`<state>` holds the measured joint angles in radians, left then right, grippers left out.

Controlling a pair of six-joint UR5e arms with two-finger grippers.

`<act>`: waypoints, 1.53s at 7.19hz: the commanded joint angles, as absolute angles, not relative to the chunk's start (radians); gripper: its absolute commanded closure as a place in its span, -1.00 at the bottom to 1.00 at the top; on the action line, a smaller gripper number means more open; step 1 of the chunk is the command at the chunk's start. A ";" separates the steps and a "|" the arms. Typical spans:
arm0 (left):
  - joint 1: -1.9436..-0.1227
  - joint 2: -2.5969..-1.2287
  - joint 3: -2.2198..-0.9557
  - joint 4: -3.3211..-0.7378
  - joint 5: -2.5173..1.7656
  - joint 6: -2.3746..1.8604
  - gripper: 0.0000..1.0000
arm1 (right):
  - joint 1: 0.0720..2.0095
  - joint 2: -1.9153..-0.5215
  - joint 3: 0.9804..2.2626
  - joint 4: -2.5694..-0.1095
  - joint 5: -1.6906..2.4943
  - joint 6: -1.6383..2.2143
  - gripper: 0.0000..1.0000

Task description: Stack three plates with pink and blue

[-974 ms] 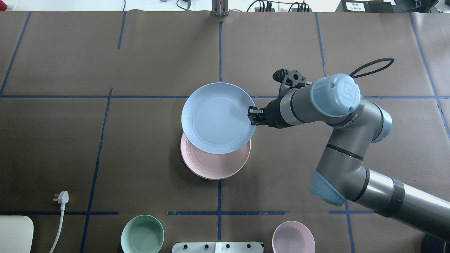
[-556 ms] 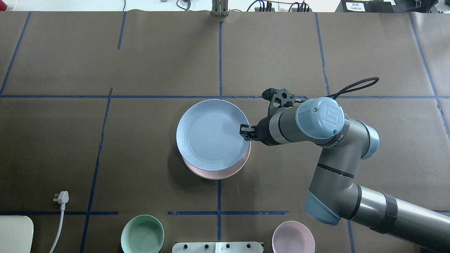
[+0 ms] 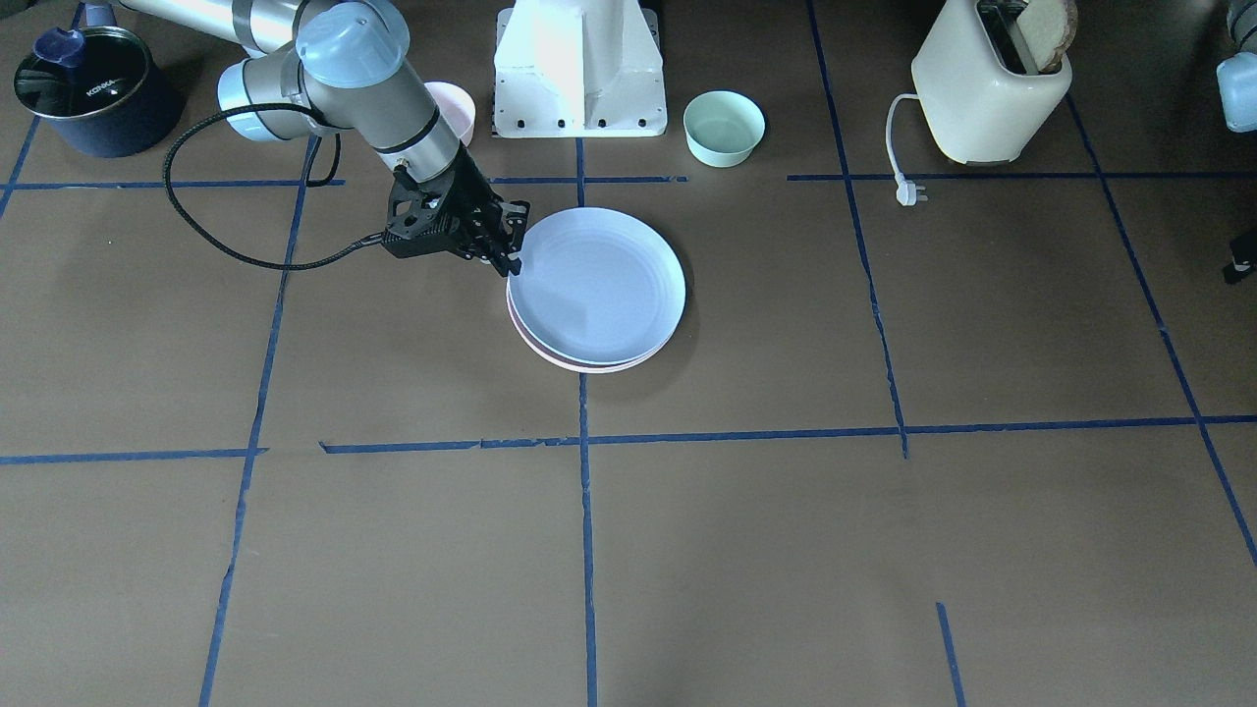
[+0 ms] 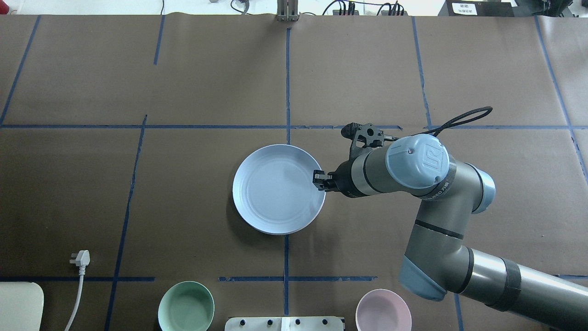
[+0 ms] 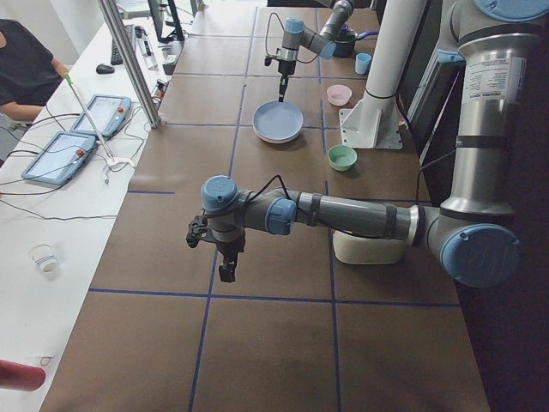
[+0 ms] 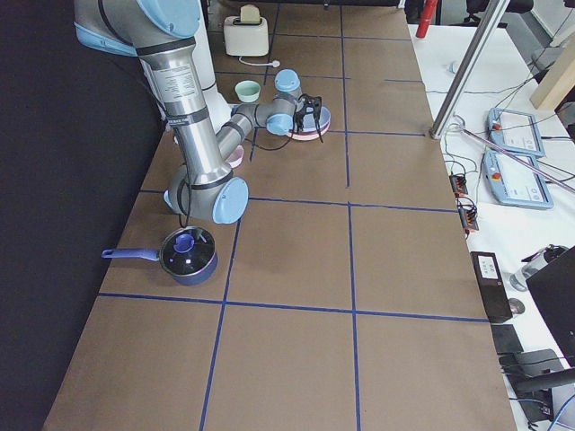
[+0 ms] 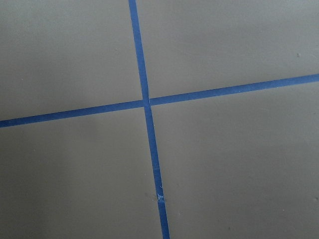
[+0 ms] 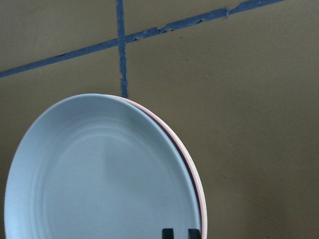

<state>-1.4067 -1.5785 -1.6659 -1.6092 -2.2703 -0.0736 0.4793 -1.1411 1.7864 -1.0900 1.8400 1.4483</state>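
Observation:
The pale blue plate (image 4: 275, 188) lies on top of the pale pink plate (image 3: 568, 362) at the table's middle, and only a thin pink rim (image 8: 198, 185) shows under it. My right gripper (image 4: 318, 179) is shut on the blue plate's right rim, low over the stack; its fingertips (image 8: 167, 233) show at the plate's edge in the right wrist view. The cream plate shows in no view. My left gripper (image 5: 225, 273) hangs over bare table far from the stack; it is wide open.
A small mint-green bowl (image 4: 186, 307) and a small pink bowl (image 4: 383, 310) stand by the robot base (image 3: 579, 69). A cream toaster (image 3: 987, 88) with a loose plug (image 4: 80, 258) is on my left. A dark pot (image 3: 83, 88) is on my right.
My right gripper has carried the blue plate toward the robot and down, from overhanging the pink plate's far side to sitting squarely on it.

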 commanded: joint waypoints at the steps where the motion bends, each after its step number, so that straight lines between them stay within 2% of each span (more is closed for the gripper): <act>1: -1.407 -1.578 -1.666 -1.609 -2.270 -0.074 -1.00 | 0.483 -1.147 1.802 -1.091 1.845 1.448 -1.00; 2: -1.408 -1.577 -1.666 -1.609 -2.270 -0.074 -1.00 | 0.488 -1.149 1.812 -1.092 1.847 1.448 -1.00; 5: -1.446 -1.575 -1.643 -1.603 -2.313 -0.019 -1.00 | 0.659 -1.146 1.942 -1.433 1.980 1.294 -1.00; 8: -1.520 -1.578 -1.554 -1.597 -2.397 0.047 -1.00 | 0.953 -1.201 1.928 -1.616 2.135 0.806 -1.00; 11: -1.543 -1.575 -1.555 -1.594 -2.395 0.069 -1.00 | 1.199 -1.310 1.892 -1.741 2.262 0.369 -1.00</act>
<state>-1.5331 -1.5759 -1.5561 -1.5956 -2.3934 0.0598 1.1018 -1.2609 1.9161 -1.7067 2.2084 0.5375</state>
